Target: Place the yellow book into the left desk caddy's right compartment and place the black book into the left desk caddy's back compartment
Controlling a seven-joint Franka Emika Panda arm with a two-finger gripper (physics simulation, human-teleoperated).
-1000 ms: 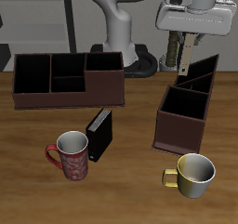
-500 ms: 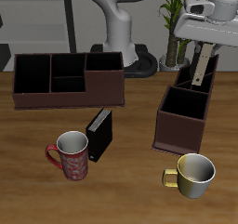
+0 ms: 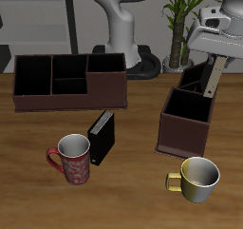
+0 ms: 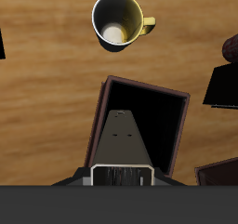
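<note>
End effector point(image 3: 216, 54) clamped on yellow book point(image 3: 214, 79), your book hanging upright, tilted a little, over right desk caddy. Wrist view shows book point(image 4: 121, 139) lined up above right compartment point(image 4: 158, 125) (dark squarish end section), lower edge not yet inside. Black book point(image 3: 102, 137) stands on table point(image 3: 133, 185) beside red mug point(image 3: 74, 158), well apart from your caddy.
</note>
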